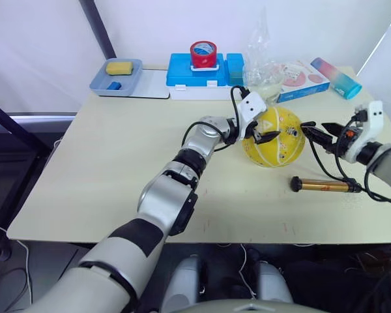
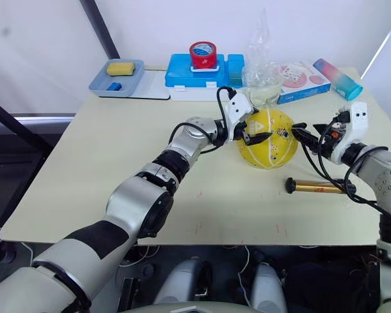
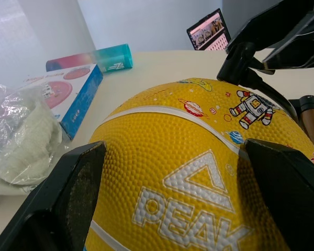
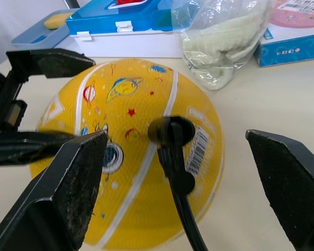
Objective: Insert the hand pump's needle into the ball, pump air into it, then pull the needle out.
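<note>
A pale bench (image 1: pixel 104 176) under white tent walls carries the yellow ball (image 1: pixel 274 137) toward its far right corner. The left gripper (image 1: pixel 255 129), fingers apart, cups the ball's left side; the pebbled rubber should grip well yet roll or dent, so it needs bracing. The hand pump (image 1: pixel 322 186), gold and rigid, lies near the right edge. The right gripper (image 1: pixel 316 135), spread wide, stands by the needle (image 4: pixel 170 130) fitting against the ball; best pinched at that fitting.

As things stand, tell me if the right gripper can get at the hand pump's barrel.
Probably yes: the hand pump lies on bare table just below the open right gripper, with only its own hose looping between them.
</note>
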